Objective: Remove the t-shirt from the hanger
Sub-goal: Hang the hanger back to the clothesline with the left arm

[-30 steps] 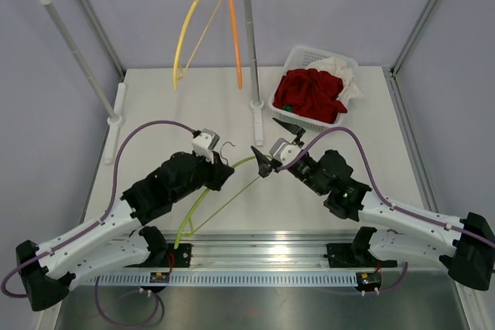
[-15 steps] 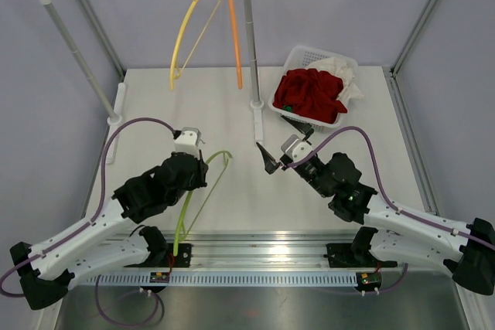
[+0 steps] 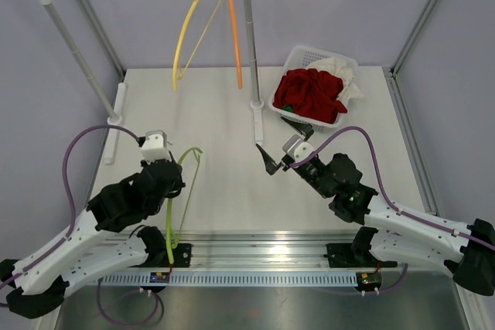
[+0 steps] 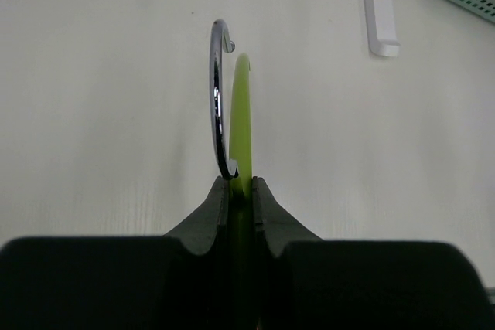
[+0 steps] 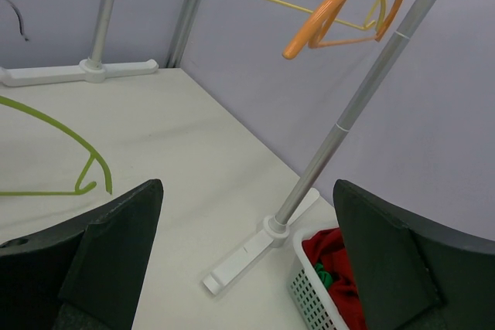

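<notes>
T-shirt [image 3: 309,94], apparently, in basket [image 3: 308,56] beside rack [image 3: 250,44].

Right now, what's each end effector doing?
Left end effector: shut on the green hanger.
Right end effector: open, holding nothing.

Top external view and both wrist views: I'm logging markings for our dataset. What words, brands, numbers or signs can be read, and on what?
No text is legible in any view.
The small coloured tags on the front rail: too small to read.
The green hanger, basket and rack pole: no markings visible.
</notes>
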Robot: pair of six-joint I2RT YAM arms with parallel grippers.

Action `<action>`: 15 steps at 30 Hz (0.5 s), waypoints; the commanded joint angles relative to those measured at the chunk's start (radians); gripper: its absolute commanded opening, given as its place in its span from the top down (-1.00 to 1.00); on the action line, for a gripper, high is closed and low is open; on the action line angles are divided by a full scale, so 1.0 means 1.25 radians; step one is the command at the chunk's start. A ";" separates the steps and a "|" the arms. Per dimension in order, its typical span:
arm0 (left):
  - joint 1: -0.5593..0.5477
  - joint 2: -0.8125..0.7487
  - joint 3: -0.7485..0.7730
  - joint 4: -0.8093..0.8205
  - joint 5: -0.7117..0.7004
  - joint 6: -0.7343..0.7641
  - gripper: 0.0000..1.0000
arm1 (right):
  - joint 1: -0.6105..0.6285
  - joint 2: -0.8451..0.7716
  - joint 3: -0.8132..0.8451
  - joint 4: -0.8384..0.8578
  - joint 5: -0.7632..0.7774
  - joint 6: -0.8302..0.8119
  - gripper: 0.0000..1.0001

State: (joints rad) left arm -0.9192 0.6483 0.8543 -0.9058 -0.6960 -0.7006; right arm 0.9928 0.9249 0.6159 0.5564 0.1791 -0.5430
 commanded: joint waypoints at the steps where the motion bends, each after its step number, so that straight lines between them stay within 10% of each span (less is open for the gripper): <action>1: -0.005 -0.013 0.066 -0.059 -0.103 -0.082 1.00 | 0.002 -0.015 0.004 0.042 -0.010 0.016 -0.99; 15: 0.125 0.041 0.200 -0.132 -0.204 -0.057 1.00 | 0.002 -0.007 0.023 0.037 -0.030 0.015 -0.99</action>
State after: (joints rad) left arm -0.7986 0.7364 1.0435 -1.1252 -0.8906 -0.8013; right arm 0.9928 0.9249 0.6159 0.5564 0.1627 -0.5369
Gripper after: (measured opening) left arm 0.115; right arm 0.993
